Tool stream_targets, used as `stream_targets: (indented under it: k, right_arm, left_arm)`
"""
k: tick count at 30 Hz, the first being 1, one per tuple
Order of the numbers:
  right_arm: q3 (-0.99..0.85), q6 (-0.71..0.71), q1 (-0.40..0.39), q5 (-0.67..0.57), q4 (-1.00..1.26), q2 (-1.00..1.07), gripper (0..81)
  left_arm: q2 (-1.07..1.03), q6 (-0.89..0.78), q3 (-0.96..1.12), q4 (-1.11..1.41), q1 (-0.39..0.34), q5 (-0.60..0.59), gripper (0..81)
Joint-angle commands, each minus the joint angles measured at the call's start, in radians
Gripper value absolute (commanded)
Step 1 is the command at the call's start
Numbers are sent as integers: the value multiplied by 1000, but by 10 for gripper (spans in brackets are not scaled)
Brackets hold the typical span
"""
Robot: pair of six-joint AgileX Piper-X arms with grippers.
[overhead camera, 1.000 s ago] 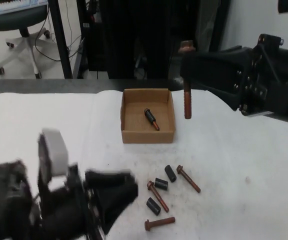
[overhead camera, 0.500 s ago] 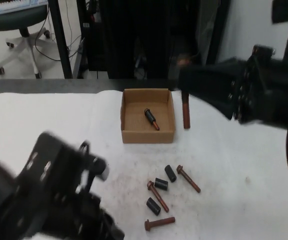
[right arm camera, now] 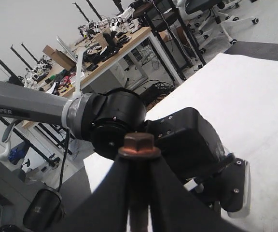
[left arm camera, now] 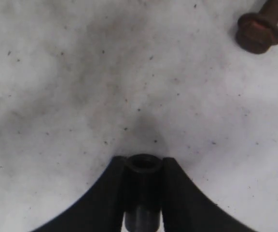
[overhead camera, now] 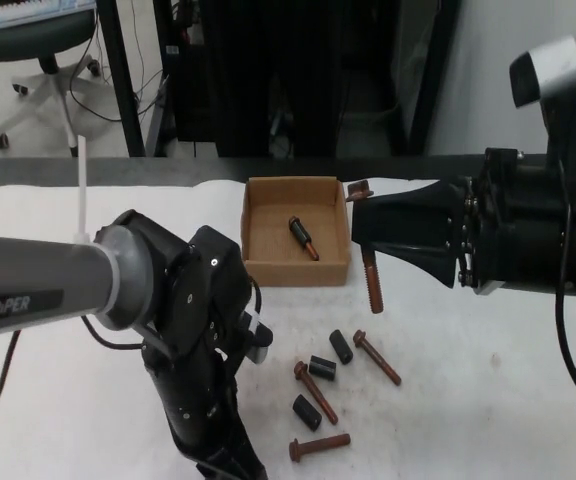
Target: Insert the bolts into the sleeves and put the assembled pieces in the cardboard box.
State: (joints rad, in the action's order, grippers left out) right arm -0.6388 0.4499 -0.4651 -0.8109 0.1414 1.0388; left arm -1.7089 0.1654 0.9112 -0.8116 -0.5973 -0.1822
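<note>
the right gripper (overhead camera: pixel 362 222), at centre right of the high view, clamps a copper bolt (overhead camera: pixel 372 282) hanging upright just right of the cardboard box (overhead camera: pixel 268 272), which holds one assembled piece (overhead camera: pixel 302 238). the left gripper (left arm camera: pixel 144 163) pinches a black sleeve (left arm camera: pixel 143 212) over the white bench (left arm camera: pixel 57 96); three loose bolts (overhead camera: pixel 316 392) and three sleeves (overhead camera: pixel 341 346) lie at lower centre
</note>
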Motion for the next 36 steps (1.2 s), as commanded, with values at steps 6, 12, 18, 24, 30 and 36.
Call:
stream_targets:
  k: [6,12,18,24,30,36]
  right_arm:
    - [-5,-9,-2,-12,5,-9,8]
    - [-5,-9,-2,-15,5,-9,8]
    - [-5,-9,-2,-17,5,-9,8]
    - [-5,-9,-2,-17,5,-9,8]
    - [-5,-9,-2,-17,5,-9,8]
    - [-5,-9,-2,-17,5,-9,8]
  left_arm:
    - [-19,15,3,22,0,17,20]
    - [-19,78,9,-65,0,31,242]
    - [-19,78,9,-88,0,73,269]
    - [-19,82,9,-122,0,90,269]
    - [-19,97,9,-104,0,121,269]
    - [-19,97,9,-64,0,121,269]
